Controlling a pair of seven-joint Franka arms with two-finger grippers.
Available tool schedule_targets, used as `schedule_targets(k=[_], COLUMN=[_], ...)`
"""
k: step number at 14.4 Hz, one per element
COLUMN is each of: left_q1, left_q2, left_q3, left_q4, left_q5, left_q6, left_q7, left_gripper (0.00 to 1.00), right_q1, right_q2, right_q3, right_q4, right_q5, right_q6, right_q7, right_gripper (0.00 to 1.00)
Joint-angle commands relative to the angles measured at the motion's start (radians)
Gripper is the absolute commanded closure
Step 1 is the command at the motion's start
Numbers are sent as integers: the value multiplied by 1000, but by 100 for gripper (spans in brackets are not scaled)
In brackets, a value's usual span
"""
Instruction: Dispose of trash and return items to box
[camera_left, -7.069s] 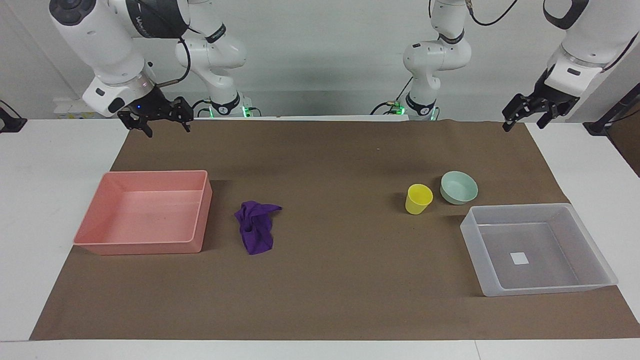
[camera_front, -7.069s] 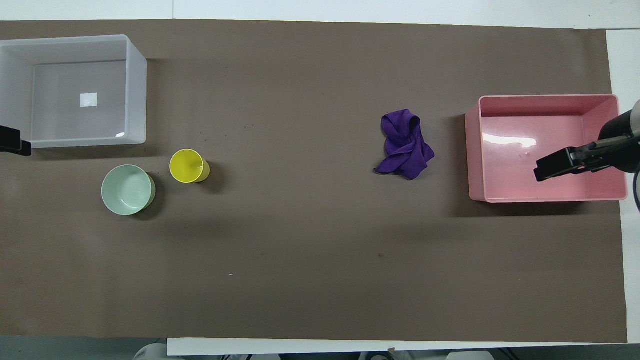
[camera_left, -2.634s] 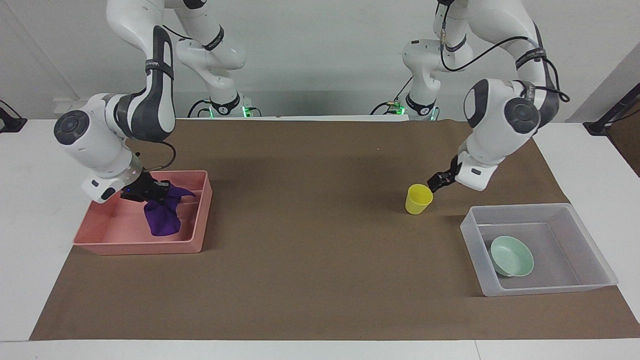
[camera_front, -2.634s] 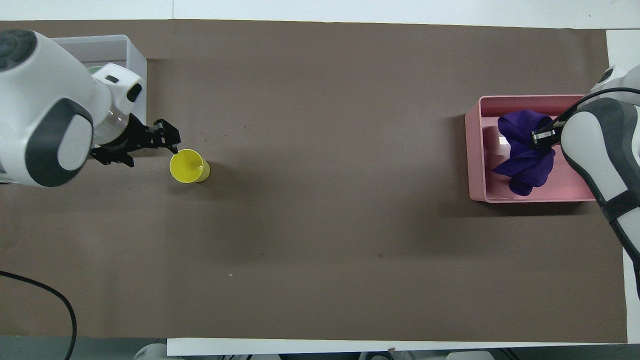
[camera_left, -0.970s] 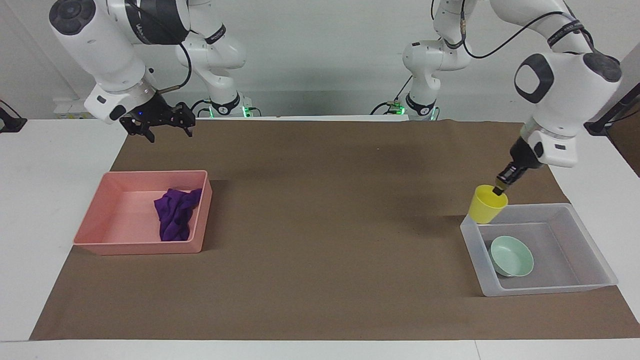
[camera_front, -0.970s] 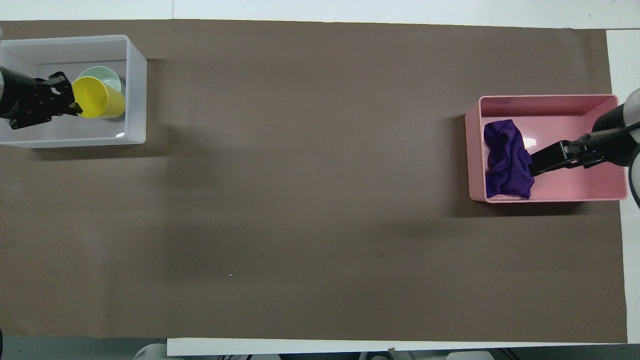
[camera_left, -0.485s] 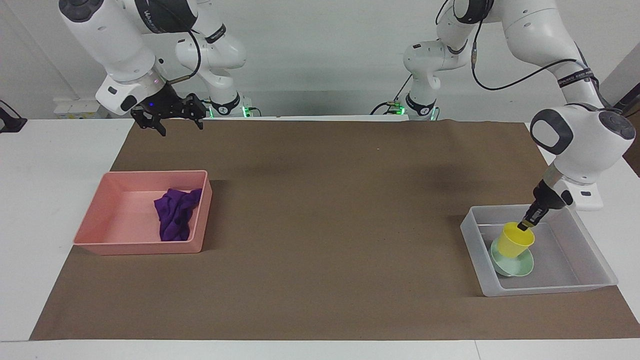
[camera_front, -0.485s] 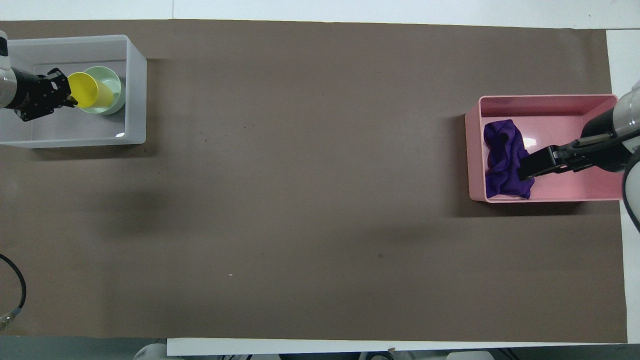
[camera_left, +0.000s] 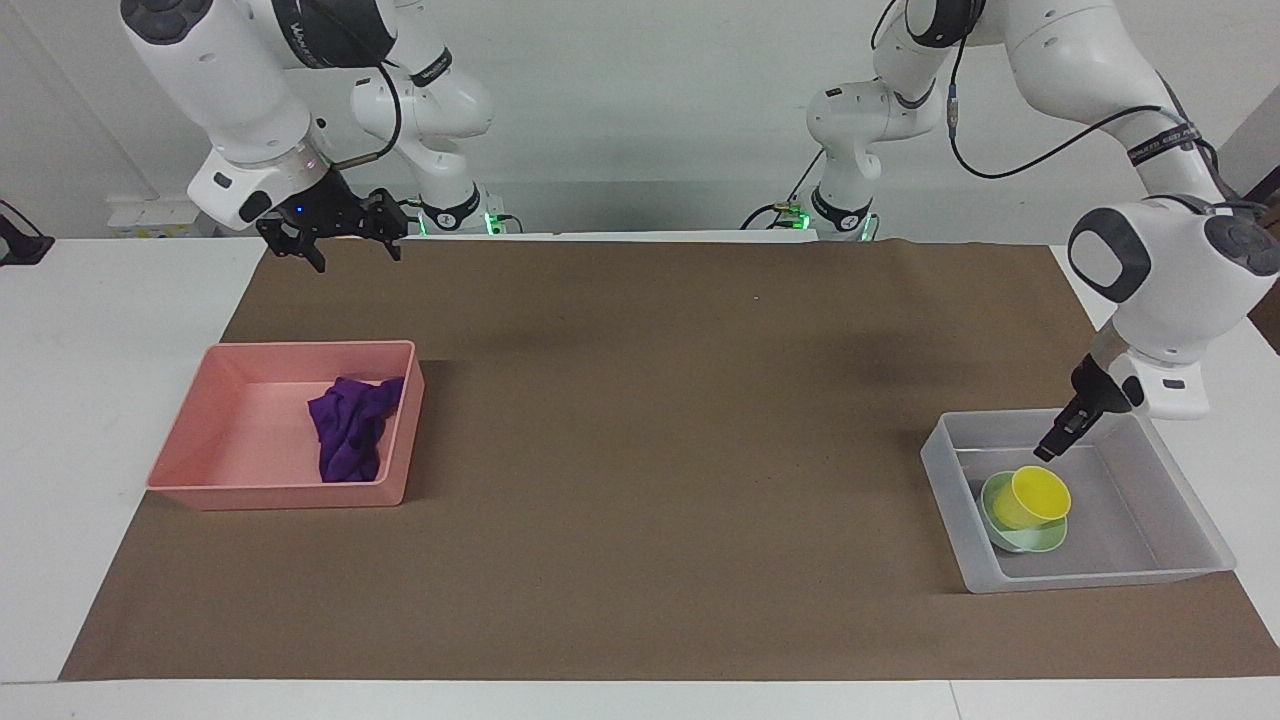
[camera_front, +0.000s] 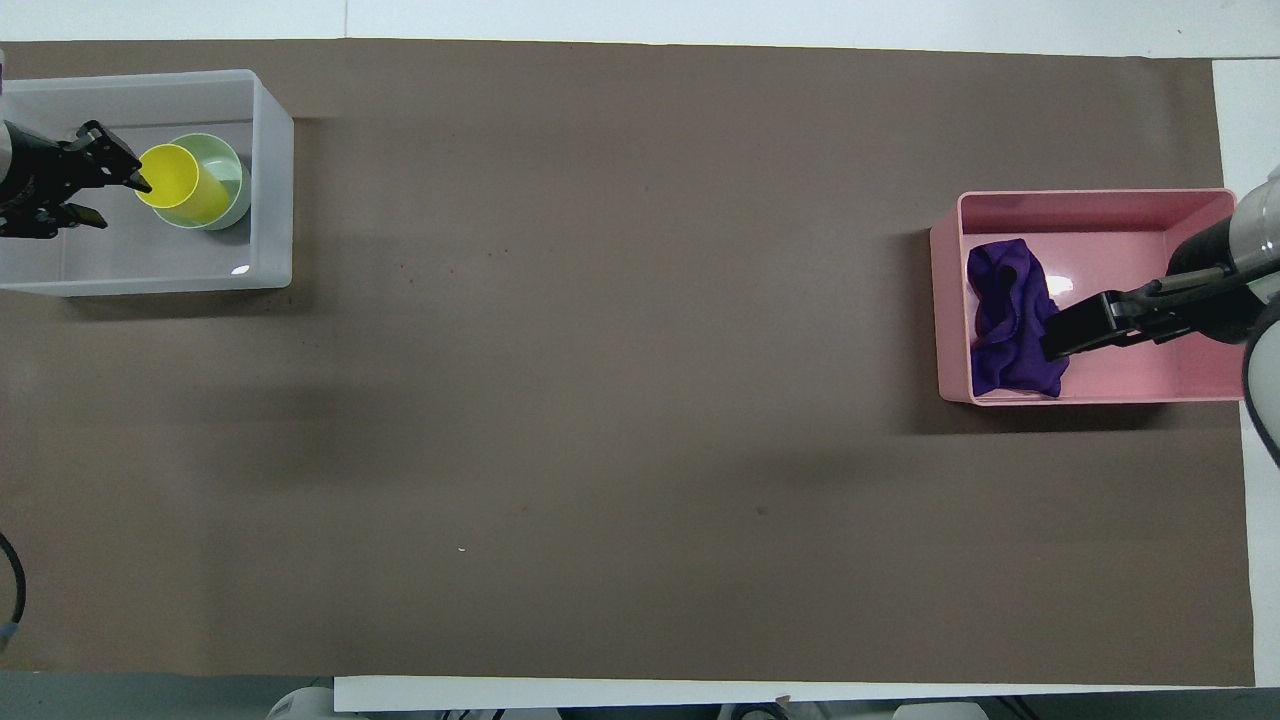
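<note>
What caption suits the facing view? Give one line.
Yellow cup sits in the green bowl inside the clear bin; purple cloth lies in the pink bin.

Only a crescent of the bowl (camera_left: 1035, 543) shows under the tilted cup (camera_left: 1036, 495), which covers the rest in both views. At the upper left of the overhead view, the frame edge cuts the box (camera_front: 270, 180) and the left gripper (camera_front: 118, 203) behind its parted jaws. At that view's right edge, the right gripper (camera_front: 1075, 335) overlaps part of the cloth (camera_front: 1005, 320) and the pink bin (camera_front: 1090, 205); its jaws' gap reads only in the facing view.
</note>
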Motion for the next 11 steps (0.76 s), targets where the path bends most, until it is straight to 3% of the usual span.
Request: schedule_targets(k=[1,5,7,11], left_q1=[-59,-99,-97,-97], left_q2=[-149,-304,-329,-335], left_q3=[6,4,1,1], left_q4=[-20,-14,17,22], left_q5=[27,25,22,15], left_q6=[-168,-401,-495,-506], left_q7=[101,283,374,443], left_gripper=[0,0,0,0], right_q1=[-18,-19,-20,-20], right_q2=[-17,-15,-15,-15], right_q3=[6,0,0,0], right_q4=[-16,-17,-17,-17], right_q5=[-11,-14,-17,-25], right_q6=[6,35,35,35], right_q7=[4,-46,-46,-45], right_gripper=[0,0,0,0])
